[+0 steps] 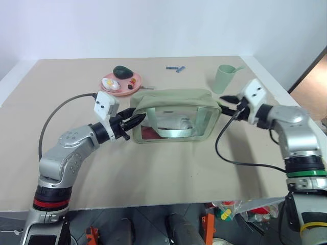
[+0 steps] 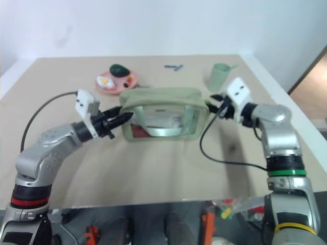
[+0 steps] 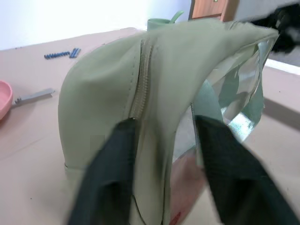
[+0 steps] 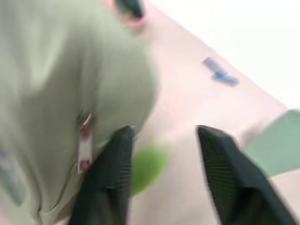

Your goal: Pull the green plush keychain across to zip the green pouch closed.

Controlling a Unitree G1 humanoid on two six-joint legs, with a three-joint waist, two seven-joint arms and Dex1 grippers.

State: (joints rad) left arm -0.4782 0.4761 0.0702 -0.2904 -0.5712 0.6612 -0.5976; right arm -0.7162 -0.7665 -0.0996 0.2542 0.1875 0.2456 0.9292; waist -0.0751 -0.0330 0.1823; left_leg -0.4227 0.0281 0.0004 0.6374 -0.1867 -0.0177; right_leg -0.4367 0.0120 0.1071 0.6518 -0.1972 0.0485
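The green pouch [image 1: 173, 116] stands mid-table. The left gripper [image 3: 164, 140] straddles its left end, jaws parted. The right gripper [image 4: 164, 154] gapes beside the apparently loose green plush keychain [image 4: 146, 168].

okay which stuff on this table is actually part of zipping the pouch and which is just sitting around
Part of the job: green pouch, green plush keychain, left tool, right tool.

Just lying about: pink plate with avocado toy, pale green cup, blue pieces.
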